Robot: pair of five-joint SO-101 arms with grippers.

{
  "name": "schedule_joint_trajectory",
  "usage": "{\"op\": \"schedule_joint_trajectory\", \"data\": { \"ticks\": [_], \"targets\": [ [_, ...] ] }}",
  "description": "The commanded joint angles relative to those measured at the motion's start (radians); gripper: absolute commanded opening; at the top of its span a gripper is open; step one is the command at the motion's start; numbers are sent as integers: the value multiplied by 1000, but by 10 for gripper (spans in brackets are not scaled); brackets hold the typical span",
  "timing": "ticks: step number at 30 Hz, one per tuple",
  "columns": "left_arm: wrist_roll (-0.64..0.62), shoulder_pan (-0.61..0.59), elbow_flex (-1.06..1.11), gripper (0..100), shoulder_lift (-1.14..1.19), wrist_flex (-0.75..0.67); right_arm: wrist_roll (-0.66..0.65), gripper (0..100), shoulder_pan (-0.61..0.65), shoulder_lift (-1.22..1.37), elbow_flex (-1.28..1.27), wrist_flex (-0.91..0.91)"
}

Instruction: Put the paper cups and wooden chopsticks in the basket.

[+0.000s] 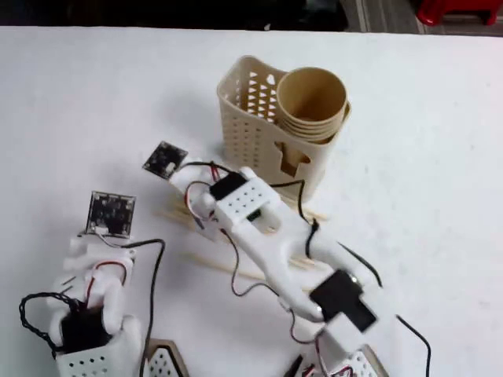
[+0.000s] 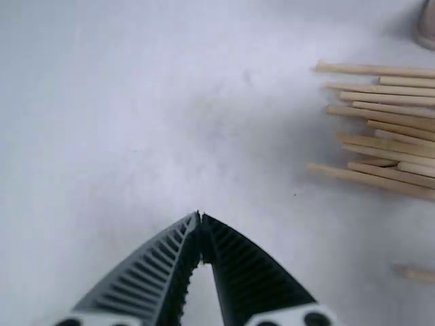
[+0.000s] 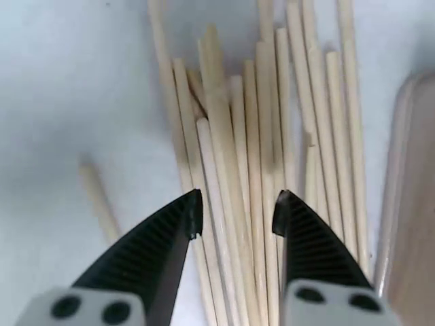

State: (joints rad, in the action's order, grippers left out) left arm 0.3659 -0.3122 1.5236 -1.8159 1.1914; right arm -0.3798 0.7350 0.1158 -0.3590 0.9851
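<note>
A cream basket (image 1: 263,137) stands at the back middle of the table, with a stack of paper cups (image 1: 313,100) inside it. Wooden chopsticks (image 3: 258,136) lie in a loose bundle on the table in front of the basket (image 3: 411,204). My right gripper (image 3: 236,207) hovers open just above the bundle, several sticks showing between its fingers. In the high view the right arm (image 1: 259,220) lies across the chopsticks (image 1: 212,263). My left gripper (image 2: 200,219) is shut on nothing over bare table, to one side of the chopsticks (image 2: 387,136).
One stray chopstick (image 3: 98,200) lies apart from the bundle, beside the right gripper. The left arm (image 1: 98,267) sits at the front left. Cables (image 1: 153,275) trail from both arms. White table stretches free to the left and right of the basket.
</note>
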Motion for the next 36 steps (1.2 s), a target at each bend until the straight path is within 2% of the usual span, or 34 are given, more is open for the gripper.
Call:
{"op": "schedule_joint_trajectory", "data": {
  "ticks": [1, 4, 9, 15, 18, 30, 36],
  "targets": [
    [9, -8, 0, 24, -8, -15, -3, 177, 1, 88, 107, -8],
    [9, -8, 0, 24, -8, -15, -3, 175, -15, 148, 140, -7],
    [9, -8, 0, 24, -8, -14, -3, 80, -51, 200, 189, -7],
    [11, -8, 14, 24, -8, -17, -3, 57, -61, 226, 195, -5],
    [11, -10, 17, 24, -8, -18, -3, 15, -68, 217, 195, -5],
    [11, -10, 20, 24, -8, -21, -3, 18, -73, -54, 195, 110],
    [11, -10, 20, 24, -8, -21, 0, 18, -73, -206, 195, 111]
  ]
}}
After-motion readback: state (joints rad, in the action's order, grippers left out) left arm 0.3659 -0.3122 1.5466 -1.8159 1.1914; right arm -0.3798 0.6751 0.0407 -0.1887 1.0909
